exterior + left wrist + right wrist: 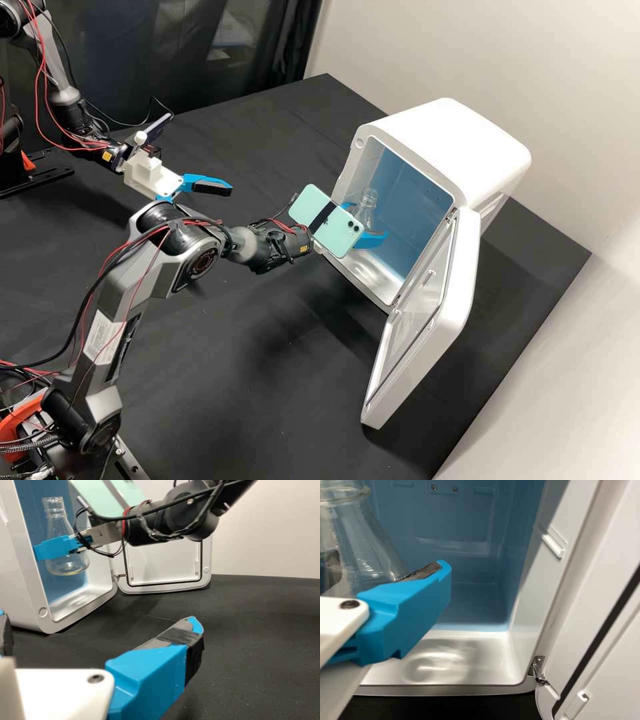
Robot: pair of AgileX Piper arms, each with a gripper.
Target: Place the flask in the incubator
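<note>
In the high view, the white incubator (460,143) stands on the black surface (267,360) with its door (427,320) swung wide open. The right arm (167,253), a mint-green phone (327,220) strapped at its wrist, reaches into the incubator's mouth. There the right jaws grasp the clear flask (365,202), upright inside the blue chamber. The left jaws hang well apart from the incubator, out before its opening. A label (100,337) on the right arm is too small to read. A pale wall (567,80) rises behind the incubator.

In the left wrist view, the left jaws are released, with one blue finger (170,655) above the surface. The flask is above the incubator's floor.

In the right wrist view, the flask is against the right jaws' blue finger (405,610), before the incubator's blue back wall (470,555).
</note>
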